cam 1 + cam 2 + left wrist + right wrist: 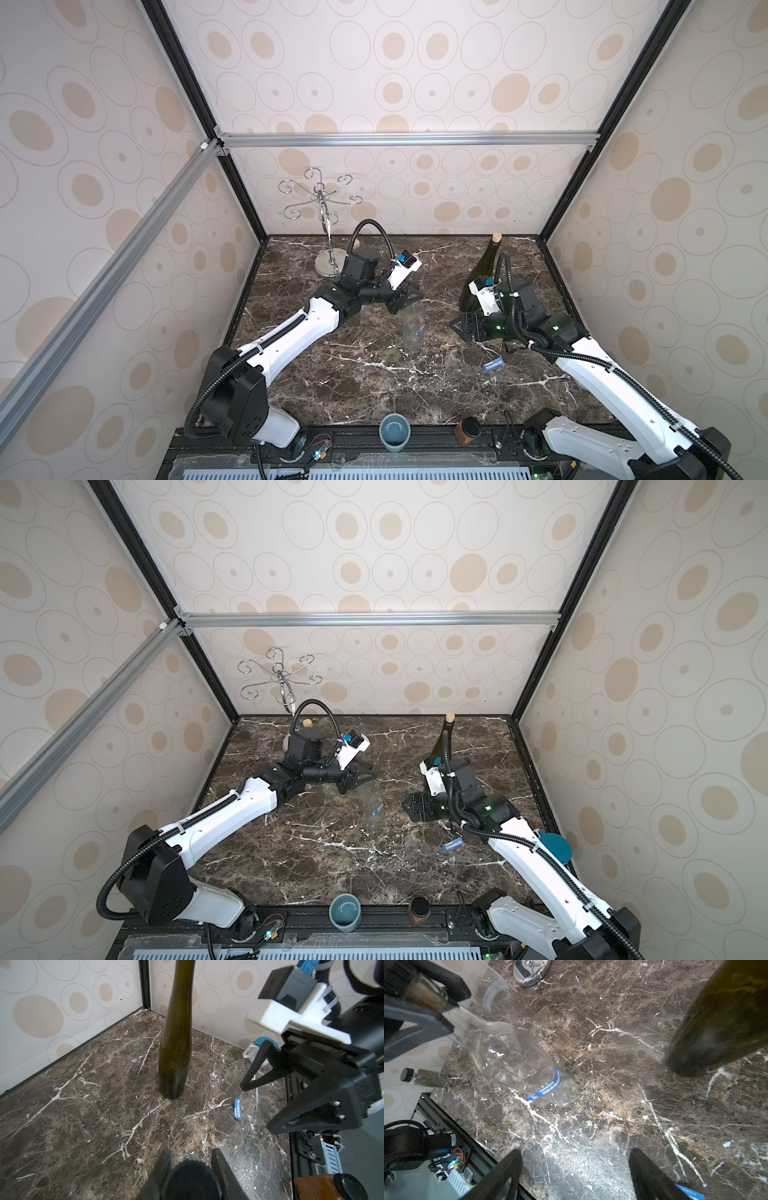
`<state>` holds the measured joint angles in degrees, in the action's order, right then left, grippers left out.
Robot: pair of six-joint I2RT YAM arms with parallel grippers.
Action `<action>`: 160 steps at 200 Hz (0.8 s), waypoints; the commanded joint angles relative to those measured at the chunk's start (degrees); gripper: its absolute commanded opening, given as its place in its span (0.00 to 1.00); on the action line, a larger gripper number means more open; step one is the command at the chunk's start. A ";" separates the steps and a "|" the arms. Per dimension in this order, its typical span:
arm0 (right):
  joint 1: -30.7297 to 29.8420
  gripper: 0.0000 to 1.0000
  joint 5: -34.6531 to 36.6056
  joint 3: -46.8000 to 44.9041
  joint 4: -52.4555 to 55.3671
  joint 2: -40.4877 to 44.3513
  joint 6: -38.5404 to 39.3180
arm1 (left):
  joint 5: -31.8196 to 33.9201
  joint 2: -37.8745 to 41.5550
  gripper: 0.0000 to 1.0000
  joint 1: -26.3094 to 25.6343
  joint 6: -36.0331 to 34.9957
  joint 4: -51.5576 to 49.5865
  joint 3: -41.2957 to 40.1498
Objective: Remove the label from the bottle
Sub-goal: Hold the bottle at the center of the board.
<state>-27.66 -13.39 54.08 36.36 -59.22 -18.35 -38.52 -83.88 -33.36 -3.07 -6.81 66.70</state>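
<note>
Left tool (191, 1154) pinching clear bottle (508, 1057) by its cap, blue label (550, 1084) near base, right tool (575, 1153) spread, apart

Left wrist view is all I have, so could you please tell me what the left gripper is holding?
Observer: The left gripper is shut on the top of a clear bottle.
Operator: Is there any label on it?
Observer: Yes, a blue label band wraps it near the base.
Operator: Thanks. Is the green bottle open?
Observer: No, a cork sits in the green bottle.
</note>
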 commanded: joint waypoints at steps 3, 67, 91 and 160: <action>0.02 0.81 -0.02 1.10 -0.83 -0.73 -0.25 | 0.39 2.32 0.26 0.23 1.50 1.36 2.12; -5.22 0.74 3.03 1.55 -3.48 -3.33 -0.78 | 13.18 4.03 0.17 -2.54 8.61 -4.00 5.02; -9.17 0.70 5.20 0.89 -6.34 -5.08 -1.68 | 21.05 4.48 0.16 -4.87 13.01 -5.65 4.73; -15.56 0.59 7.14 -2.43 -14.81 -9.62 -4.79 | 36.77 9.81 0.12 -8.28 21.75 -4.86 -0.79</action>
<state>-41.36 -7.77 53.12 25.82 -67.88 -21.45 -7.27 -77.56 -41.28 14.22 -14.35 66.54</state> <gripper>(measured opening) 0.593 0.304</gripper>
